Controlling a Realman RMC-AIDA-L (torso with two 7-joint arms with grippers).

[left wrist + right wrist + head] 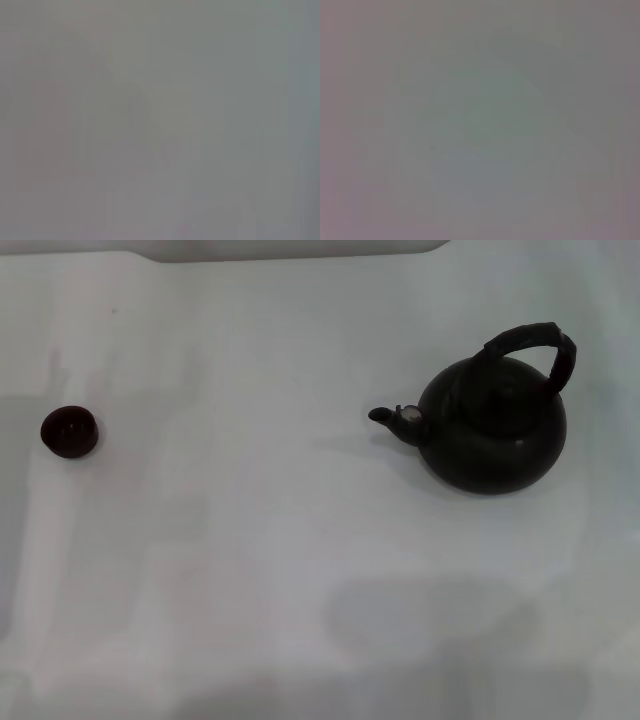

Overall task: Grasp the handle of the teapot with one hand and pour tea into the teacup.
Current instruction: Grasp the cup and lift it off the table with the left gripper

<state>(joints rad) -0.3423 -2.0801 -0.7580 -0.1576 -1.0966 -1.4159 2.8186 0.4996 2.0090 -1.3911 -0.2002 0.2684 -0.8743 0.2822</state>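
In the head view, the teapot [493, 430] is standing upright on the white table [250, 570], on the robot's right side. Its short spout [392, 418] is pointing toward the left, in the direction of the teacup [69, 431], which is sitting well apart, far on the left side. The handle [530, 348] is rising as a thick black arch over the top of the pot and is leaning a little to the far right. No arm and no gripper is showing here, so nothing is touching the pot.

My judgement is that the pot is looking heavy and rigid, probably metal, and heavier if tea is inside. The ribbed wrapping on the handle is likely giving good friction. The top middle of the arch is seeming the best place to take hold, because there the pot is hanging balanced. The cup is looking light and glossy, so it can slide or tip easily.

The left wrist view is showing only plain grey surface; the left gripper is not appearing in it.

The right wrist view is giving the same, plain grey surface; the right gripper is also not appearing, so their state is unknown.
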